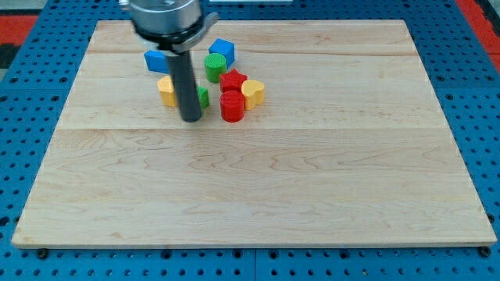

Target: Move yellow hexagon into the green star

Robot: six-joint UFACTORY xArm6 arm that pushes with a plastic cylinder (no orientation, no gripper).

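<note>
The yellow hexagon (166,90) lies in the upper left part of the wooden board, just left of my rod. The green star (204,97) is mostly hidden behind the rod; only its right edge shows. My tip (191,119) rests on the board just below and between these two blocks, close to both. I cannot tell whether the hexagon and the star touch, because the rod covers the space between them.
A blue block (157,60) lies above the hexagon. A blue cube (223,51), a green cylinder (215,67), a red star (233,80), a red cylinder (232,107) and a yellow heart (254,93) cluster right of the rod. The wooden board (258,179) lies on a blue pegboard.
</note>
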